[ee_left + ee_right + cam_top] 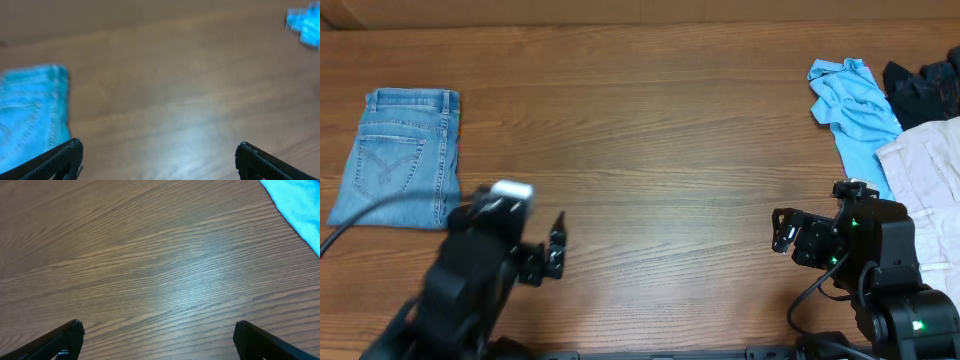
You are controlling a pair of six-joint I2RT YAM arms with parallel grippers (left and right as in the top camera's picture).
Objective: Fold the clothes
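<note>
Jeans (pixel 398 158) sit left of your L gripper (pixel 558 245), long axis front-back, R gripper (pixel 778 230) well apart; both jaws spread.

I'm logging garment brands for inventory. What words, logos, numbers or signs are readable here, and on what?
No text can be read anywhere.
The jeans, folded: only pocket stitching, no legible patch or tag.
The sky-blue T-shirt, beige trousers and dark garment: no print visible.
The left arm and right arm: no legible markings.
</note>
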